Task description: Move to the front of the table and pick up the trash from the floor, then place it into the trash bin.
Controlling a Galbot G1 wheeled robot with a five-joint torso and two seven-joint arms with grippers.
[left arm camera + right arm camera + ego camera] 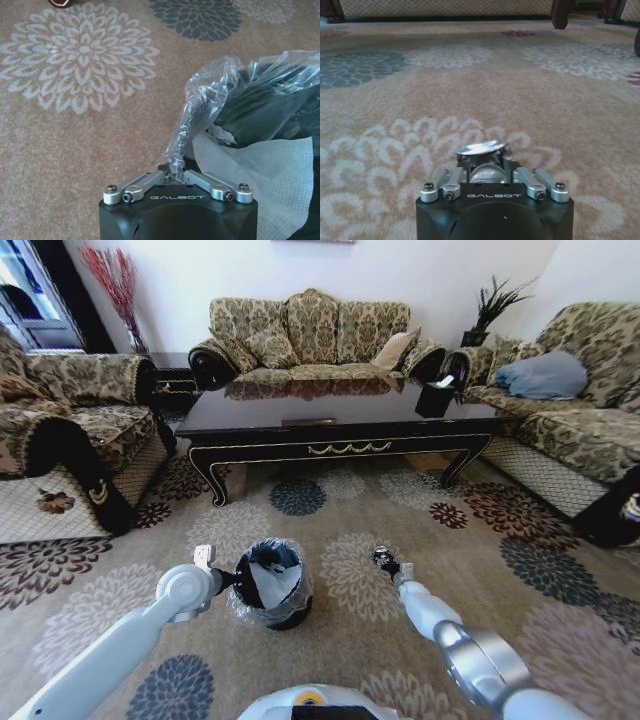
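Left tool (173, 172) is clamped on the trash bin (272, 585) liner's near-left edge; right tool (483, 156) is closing on a shiny silver piece (481, 147) low over the carpet (470, 560).

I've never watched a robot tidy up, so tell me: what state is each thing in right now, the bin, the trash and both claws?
trash bin: upright on the carpet, open, white paper inside.
left gripper: shut on the bin's liner bag.
right gripper: low over the carpet, closing on a shiny silver piece.
table: standing beyond.
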